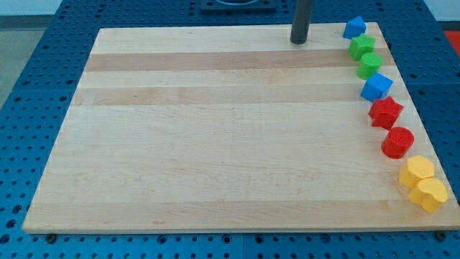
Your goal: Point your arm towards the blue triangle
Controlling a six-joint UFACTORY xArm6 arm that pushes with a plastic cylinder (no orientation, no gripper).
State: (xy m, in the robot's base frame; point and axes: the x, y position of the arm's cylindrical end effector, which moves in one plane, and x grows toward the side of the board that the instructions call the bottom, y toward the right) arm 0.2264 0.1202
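While we inspect the board: our rod stands at the view's top edge.
Tip position: my tip (299, 42) rests on the wooden board (215, 144), left of the blue triangle (353, 28), apart from it.
Hand state: no jaws exist on this rod; nothing is clamped.
Neighbours: green blocks (366, 56), blue cube (376, 87), red blocks (390, 126), yellow blocks (422, 183) line the right edge.
Progress: we judge the approach near but unfinished; closing rightward remains.

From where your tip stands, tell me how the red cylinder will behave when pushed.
The red cylinder stands on its flat end, so it probably slides rather than rolls. It looks small, likely light. My tip is far off toward the view's top; the yellow blocks close below could block it.
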